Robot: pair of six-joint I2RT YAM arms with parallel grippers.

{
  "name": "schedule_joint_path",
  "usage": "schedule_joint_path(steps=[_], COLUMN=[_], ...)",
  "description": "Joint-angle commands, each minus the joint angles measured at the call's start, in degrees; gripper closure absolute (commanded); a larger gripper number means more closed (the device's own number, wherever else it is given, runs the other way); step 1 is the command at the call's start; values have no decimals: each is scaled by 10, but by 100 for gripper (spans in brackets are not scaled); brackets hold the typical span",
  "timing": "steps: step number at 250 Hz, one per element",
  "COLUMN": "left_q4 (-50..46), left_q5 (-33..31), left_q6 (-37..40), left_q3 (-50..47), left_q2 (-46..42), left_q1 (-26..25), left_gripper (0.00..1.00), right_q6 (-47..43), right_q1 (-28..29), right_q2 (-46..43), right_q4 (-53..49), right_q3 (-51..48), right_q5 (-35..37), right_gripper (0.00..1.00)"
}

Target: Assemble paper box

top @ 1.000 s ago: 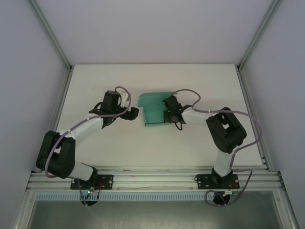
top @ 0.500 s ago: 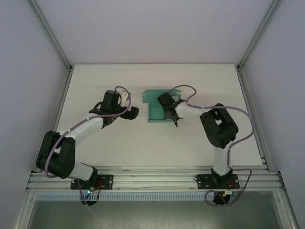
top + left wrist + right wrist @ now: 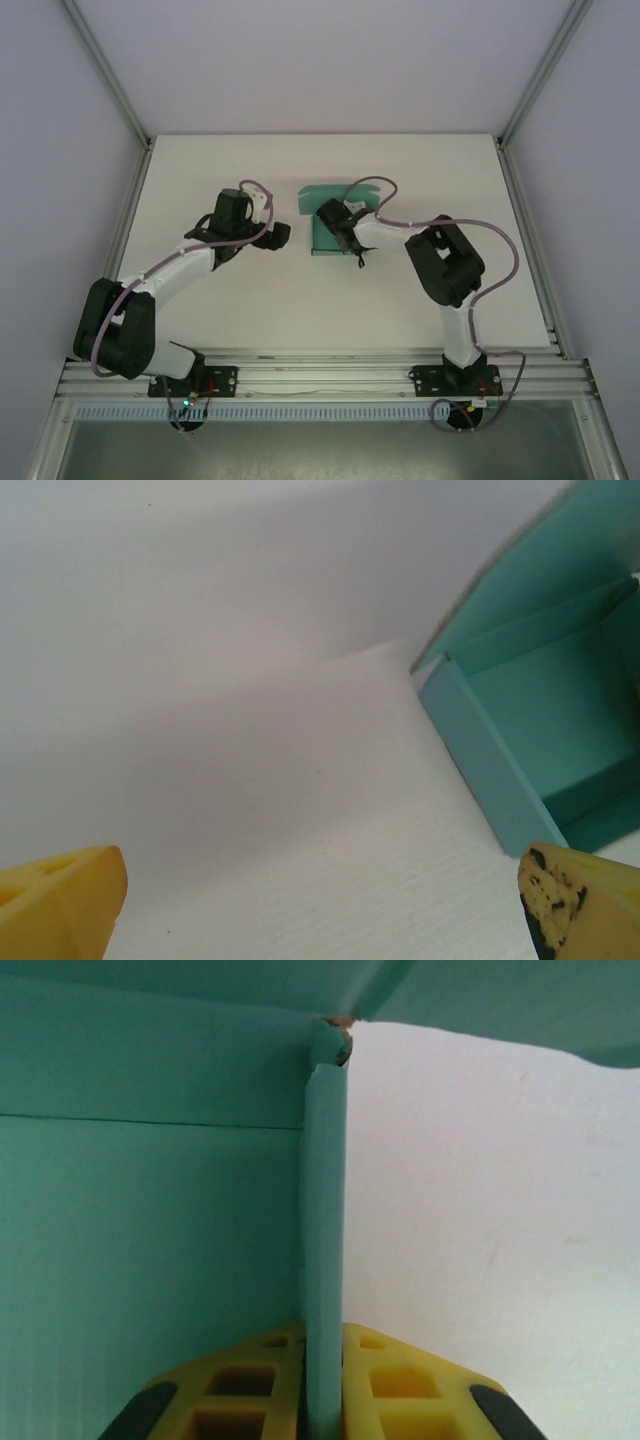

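Paper box [image 3: 322,241]: on the table [image 3: 230,170], a little beyond centre, tray walls up, lid flap [image 3: 530,570] leaning open at the far edge.
Right gripper [image 3: 334,219]: clamped on one upright side wall [image 3: 323,1210], a pad on each face, likely to keep that fold square.
Left gripper [image 3: 281,237]: spread wide, holding nothing, hovering above the table, clear to the left of the box.
Stage: judged mid-assembly, lid not yet closed.

Right gripper [image 3: 336,224]: I've turned it, and its fingers have barely shifted.
Paper box [image 3: 320,244]: about the same width as before.
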Motion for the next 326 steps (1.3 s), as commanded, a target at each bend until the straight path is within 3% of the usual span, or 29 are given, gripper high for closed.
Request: schedule_joint_path(steps=[1,38,81,103,133,172,230,252,270,302,326], left_q4=[16,15,17,20,12,11,17,12,15,19,17], left_q5=[-8,-4,9,15,14,13,1,-5,-11,-15,-19], left_q6=[-5,-5,1,6,15,8,-6,-4,-4,-6,-6], left_q3=[-6,-10,-24,-31,-29,-24,-36,-40,-47,-55,-56], left_q2=[-20,-29,-54,-63,-61,-48,-38,-43,-49,-57,-61], left_q1=[-6,-6,-6,-7,-7,-7,-6,-7,-6,-6,-6], left_gripper=[0,0,0,0,0,0,0,0,0,0,0], right_q6=[-22,7,29,22,-8,-20,-22,-19,-14,-18,-24], right_q1=[13,20,19,19,15,-22,-31,-36,-43,-52,-56], right_q2=[-50,-105,-158,-188,-231,-252,-177,-146,-131,-115,-99], right_q4=[31,48,72,83,91,90,106,94,93,105,111], right_q3=[-40,-63,-86,-95,-112,-130,-121,-106,-106,-111,-108], right_q5=[-99,-86,-66,-63,-42,-102,-167,-164,-176,-193,-201], right_gripper=[82,39,35,25,20,23,31,38,52,55,66])
